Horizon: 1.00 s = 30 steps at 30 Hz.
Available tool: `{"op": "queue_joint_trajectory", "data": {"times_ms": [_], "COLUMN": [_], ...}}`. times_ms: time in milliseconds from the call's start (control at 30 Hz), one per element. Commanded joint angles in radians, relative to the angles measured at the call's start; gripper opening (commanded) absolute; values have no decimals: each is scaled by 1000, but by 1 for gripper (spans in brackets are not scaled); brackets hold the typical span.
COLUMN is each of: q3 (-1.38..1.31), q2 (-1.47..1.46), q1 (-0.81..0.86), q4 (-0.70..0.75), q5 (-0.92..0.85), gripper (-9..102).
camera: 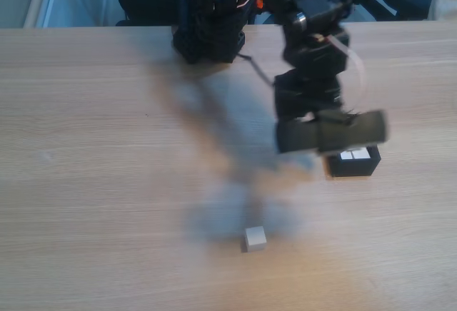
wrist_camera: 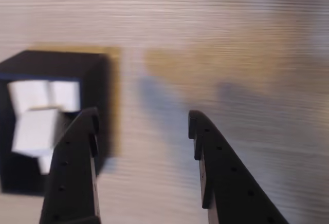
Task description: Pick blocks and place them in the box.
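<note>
Blocks blurred in box, partly behind spread, empty pincer; one block apart.

My arm is mostly black, built of blocky segments, blurred in the fixed view. A plate with a grid of small holes tops the upper segment. A pale cable loops along my left side there, with orange-red wiring near my black base. My gripper has two matte black tapered fingers, with what look like tiny screw holes.
</note>
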Motion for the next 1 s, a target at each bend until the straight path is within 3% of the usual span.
{"op": "queue_joint_trajectory", "data": {"times_ms": [0, 433, 967], "q3": [32, 41, -74], "q2": [55, -87, -259], "q1": [92, 275, 310], "q4": [-64, -296, -411], "q5": [-64, -284, -304], "gripper": [20, 24, 24]}}
